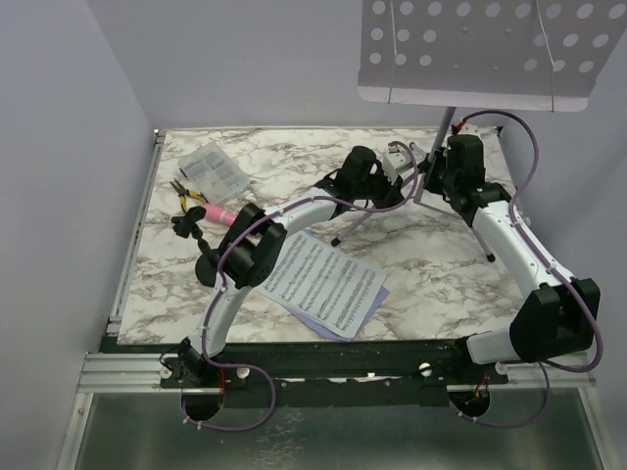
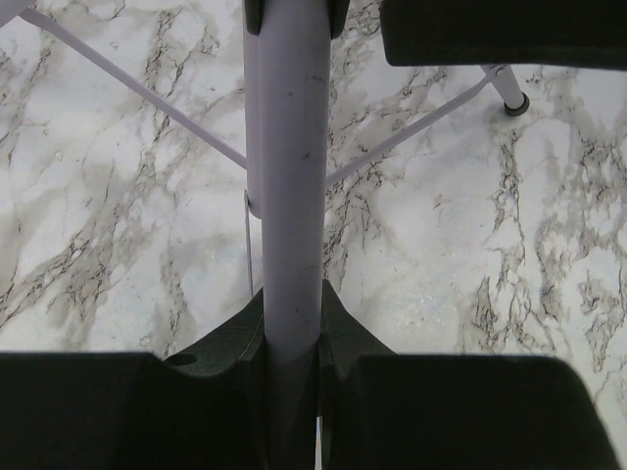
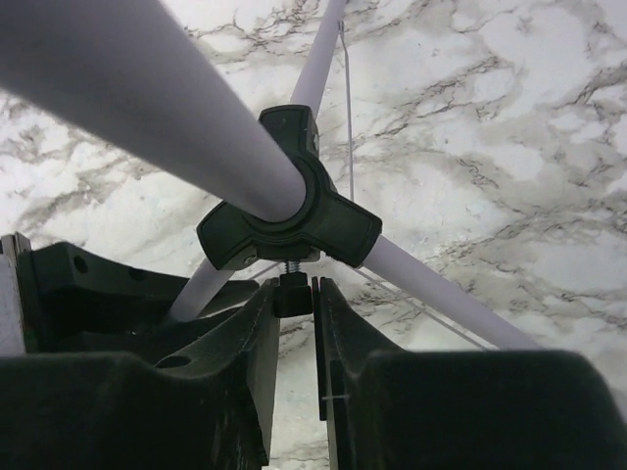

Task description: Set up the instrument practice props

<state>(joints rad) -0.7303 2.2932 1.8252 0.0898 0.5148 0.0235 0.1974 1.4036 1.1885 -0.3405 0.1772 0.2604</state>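
The music stand's lavender perforated desk [image 1: 470,49] stands high at the back right on a lavender tripod [image 1: 443,127]. My left gripper [image 1: 407,174] is shut on one of the tripod's legs [image 2: 287,176], its fingers [image 2: 220,343] on either side of the tube. My right gripper [image 1: 438,183] is closing on the small black knob [image 3: 293,294] under the tripod's black hub [image 3: 294,211]. Printed sheet-music pages [image 1: 323,284] lie flat at the front centre. The pink microphone [image 1: 217,215] lies at the left, beside the small black mic stand [image 1: 188,225].
A clear plastic compartment box [image 1: 211,176] and orange-handled pliers [image 1: 186,198] lie at the back left. Tripod legs [image 2: 137,90] spread over the marble table [image 1: 411,264]; their feet rest on it. Grey walls enclose the left, back and right.
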